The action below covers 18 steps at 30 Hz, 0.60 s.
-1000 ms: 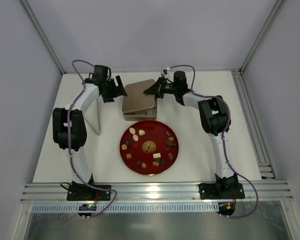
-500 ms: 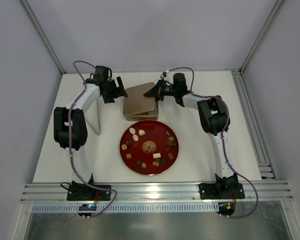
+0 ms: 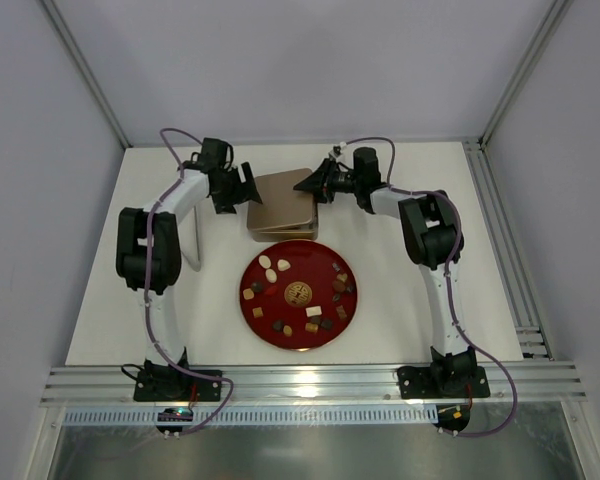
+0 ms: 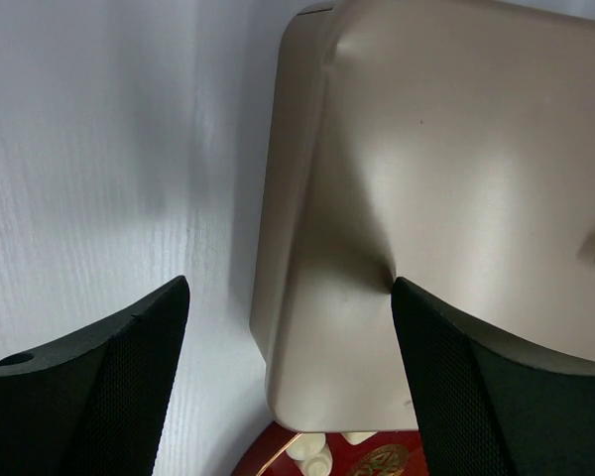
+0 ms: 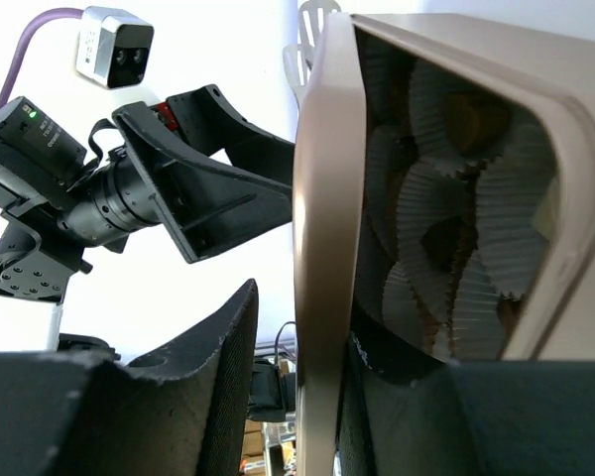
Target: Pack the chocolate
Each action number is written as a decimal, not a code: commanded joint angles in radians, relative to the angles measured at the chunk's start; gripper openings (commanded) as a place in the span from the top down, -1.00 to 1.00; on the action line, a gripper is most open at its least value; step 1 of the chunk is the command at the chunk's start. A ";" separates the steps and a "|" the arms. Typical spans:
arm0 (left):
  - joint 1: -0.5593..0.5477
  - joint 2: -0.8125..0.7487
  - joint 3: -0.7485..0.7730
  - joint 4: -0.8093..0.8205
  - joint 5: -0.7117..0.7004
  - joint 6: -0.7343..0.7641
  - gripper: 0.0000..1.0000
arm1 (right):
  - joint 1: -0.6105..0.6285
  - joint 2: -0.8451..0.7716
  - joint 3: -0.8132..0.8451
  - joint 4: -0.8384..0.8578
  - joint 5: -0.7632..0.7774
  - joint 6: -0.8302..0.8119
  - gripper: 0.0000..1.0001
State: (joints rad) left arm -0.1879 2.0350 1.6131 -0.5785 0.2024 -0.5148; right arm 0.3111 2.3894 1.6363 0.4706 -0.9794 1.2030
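The chocolate [image 3: 270, 264], small dark, tan and cream pieces, lies spread on a round red plate [image 3: 325, 258]. Behind it stands a gold box with its lid [image 3: 280, 198] on top. My left gripper [image 3: 242, 187] is open at the lid's left edge, its fingers astride the lid's corner [image 4: 377, 327] without closing on it. My right gripper [image 3: 315, 183] is at the lid's right edge. The lid's rim [image 5: 322, 198] stands between its fingers, with a gap on one side. White crinkled paper cups [image 5: 446, 218] show inside the box.
A pair of white tongs lies left of the box, beside the left arm. The red plate's rim [image 4: 278, 458] and two cream pieces [image 4: 312, 456] peek out past the lid's near edge. Metal rails run along the table's right and front edges.
The right jaws have loosened from the lid's rim. The lid has settled more squarely over the box. My left gripper has moved right, up to the lid's left edge.
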 commanded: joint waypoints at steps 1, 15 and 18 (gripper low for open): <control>-0.004 0.007 0.030 0.014 0.006 0.002 -0.61 | -0.013 -0.044 -0.024 0.037 -0.005 -0.005 0.28; -0.015 0.031 0.033 0.016 -0.001 -0.004 -0.61 | -0.059 -0.091 -0.078 -0.019 0.002 -0.079 0.15; -0.015 0.033 0.036 0.016 0.000 -0.005 -0.61 | -0.069 -0.102 -0.078 -0.058 0.007 -0.108 0.15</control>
State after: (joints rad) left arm -0.1951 2.0491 1.6157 -0.5732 0.2092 -0.5194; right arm 0.2527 2.3730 1.5646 0.4377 -0.9771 1.1458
